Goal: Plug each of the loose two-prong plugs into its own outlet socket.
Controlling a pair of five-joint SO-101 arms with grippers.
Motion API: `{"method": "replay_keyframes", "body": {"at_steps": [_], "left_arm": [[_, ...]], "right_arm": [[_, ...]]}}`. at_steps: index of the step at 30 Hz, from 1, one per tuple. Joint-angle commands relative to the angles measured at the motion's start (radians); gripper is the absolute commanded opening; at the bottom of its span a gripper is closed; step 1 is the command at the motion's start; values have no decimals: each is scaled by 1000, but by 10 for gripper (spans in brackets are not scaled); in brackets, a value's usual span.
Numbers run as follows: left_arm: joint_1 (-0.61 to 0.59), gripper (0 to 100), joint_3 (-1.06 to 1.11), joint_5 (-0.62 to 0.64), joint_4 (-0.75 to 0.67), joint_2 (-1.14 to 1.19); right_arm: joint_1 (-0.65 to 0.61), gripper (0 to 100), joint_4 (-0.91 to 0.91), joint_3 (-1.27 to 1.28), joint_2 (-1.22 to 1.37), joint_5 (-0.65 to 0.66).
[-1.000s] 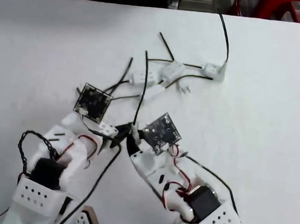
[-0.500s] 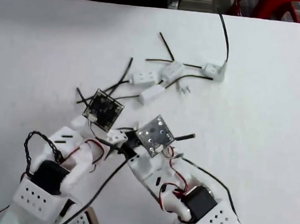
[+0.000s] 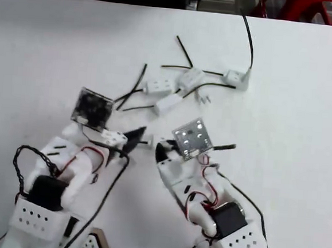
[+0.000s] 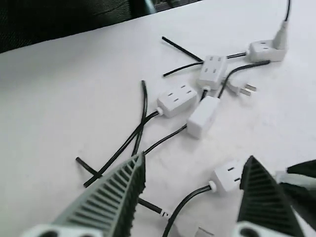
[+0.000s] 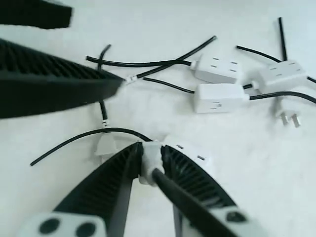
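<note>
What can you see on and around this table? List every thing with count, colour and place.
flat white table: one, under everything.
white plastic outlet sockets on black cords: five; four clustered mid-table, one nearer the robot.
loose two-prong plugs: three, black cords, one beside the cluster, two near the left hand.
small white plug: one, in the right hand.
red chair frame: one, beyond the table's far edge.
left hand: one, dark, open.
right hand: one, dark, shut on the plug.

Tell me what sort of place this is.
Probably a robotics lab or workshop bench: a white table with two small robot arms, loose outlet sockets on short cords, and what looks like a red chair behind.
</note>
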Motion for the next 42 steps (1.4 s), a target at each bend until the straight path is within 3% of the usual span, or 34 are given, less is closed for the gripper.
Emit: {"method": "replay_keyframes", "body": {"at_steps": [1,6,10,17,42], "left_arm": [[-68,310,-11,43,-2,-8],[-74,309,44,46,-34,-8],[-74,309,51,46,-38,-8],[-74,309,66,46,-44,-13],[-73,309,72,43,-41,-15]], "right_arm": [[65,17,-16,-11,13,-8],[113,17,-64,-69,214,-9],[133,17,-44,-245,501,-129],[134,17,-45,-416,825,-169],[196,17,-168,-425,992,-169]]}}
